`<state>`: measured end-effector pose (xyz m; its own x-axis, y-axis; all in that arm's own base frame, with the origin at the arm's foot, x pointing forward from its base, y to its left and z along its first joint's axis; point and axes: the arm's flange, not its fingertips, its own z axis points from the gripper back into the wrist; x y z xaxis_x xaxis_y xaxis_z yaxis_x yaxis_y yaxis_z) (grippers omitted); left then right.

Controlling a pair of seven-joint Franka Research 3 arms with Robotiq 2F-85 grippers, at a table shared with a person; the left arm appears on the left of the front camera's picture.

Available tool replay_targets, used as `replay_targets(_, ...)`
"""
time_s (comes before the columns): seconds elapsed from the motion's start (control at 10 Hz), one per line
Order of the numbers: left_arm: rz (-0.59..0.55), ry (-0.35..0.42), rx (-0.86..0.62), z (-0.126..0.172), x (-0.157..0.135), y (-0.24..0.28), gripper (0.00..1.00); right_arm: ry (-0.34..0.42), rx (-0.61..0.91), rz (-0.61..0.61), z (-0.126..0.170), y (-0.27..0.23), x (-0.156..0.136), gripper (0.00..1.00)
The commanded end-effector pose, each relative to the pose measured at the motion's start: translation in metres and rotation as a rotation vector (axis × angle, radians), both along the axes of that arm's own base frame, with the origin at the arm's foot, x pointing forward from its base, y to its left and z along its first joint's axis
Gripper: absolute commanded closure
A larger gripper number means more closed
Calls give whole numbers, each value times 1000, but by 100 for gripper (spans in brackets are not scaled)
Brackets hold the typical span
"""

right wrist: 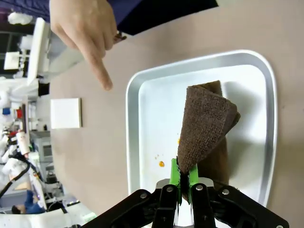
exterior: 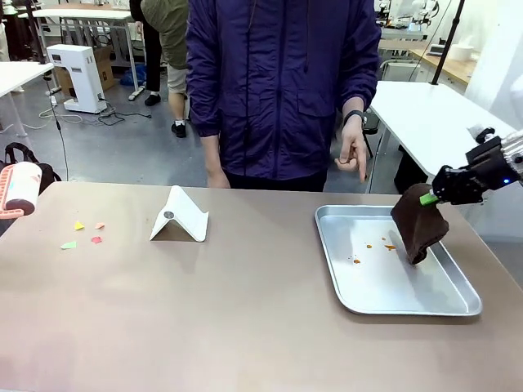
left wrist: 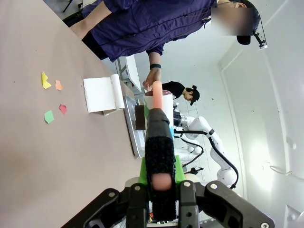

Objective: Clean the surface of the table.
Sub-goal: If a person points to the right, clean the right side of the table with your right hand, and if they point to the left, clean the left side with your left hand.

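Across the right end of the table (exterior: pixel 245 327) lies one shallow silver tray (exterior: pixel 392 287). Over its far right part the right gripper (exterior: pixel 429 198) hangs clenched on the top fold of one dark brown cloth (exterior: pixel 418 230). The cloth's lower corner droops toward the tray floor, though whether it touches cannot be told. A few orange specks (exterior: pixel 355 261) lie on the bare metal just left of the cloth, too small to count surely. Beyond the tray, at the table's far edge, stands one person (exterior: pixel 278 82) in a purple jacket. One hand (exterior: pixel 353 155) hangs with a finger pointing down, near the tray's far left corner. Near the middle of the table, well apart from the tray, sits one white folded stand (exterior: pixel 180 219), shaped like a tent. To its left lie four small paper scraps (exterior: pixel 79 225), one yellow, one orange, one green and one pinkish red, close together but apart from each other. At the table's far left corner the left gripper (left wrist: pixel 160 173) is clamped on the pinkish-orange handle of one lint roller (exterior: pixel 23 188). The scraps lie between the roller and the stand.
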<state>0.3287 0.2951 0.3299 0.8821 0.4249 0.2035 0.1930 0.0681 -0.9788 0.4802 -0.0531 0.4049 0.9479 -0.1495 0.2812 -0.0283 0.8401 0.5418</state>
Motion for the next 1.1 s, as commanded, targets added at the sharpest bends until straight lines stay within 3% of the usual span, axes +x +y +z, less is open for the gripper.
replay_targets(0.0, -1, -6, 6, 3, -4, -2, 100, 80, -160, 95, -44, 45, 36, 93)
replay_targets(0.2, -1, -6, 6, 3, -4, -2, 100, 90, -151, 103, -50, 50, 40, 93)
replay_targets(0.5, -1, -6, 6, 3, -4, -2, 100, 162, -92, 165, -91, 87, 61, 93)
replay_targets(0.8, -1, -6, 6, 3, -4, -2, 100, 192, 2, 185, -103, 102, 64, 93)
replay_targets(1.0, -1, -6, 6, 3, -4, -2, 100, 254, 113, 289, -110, 120, 62, 93)
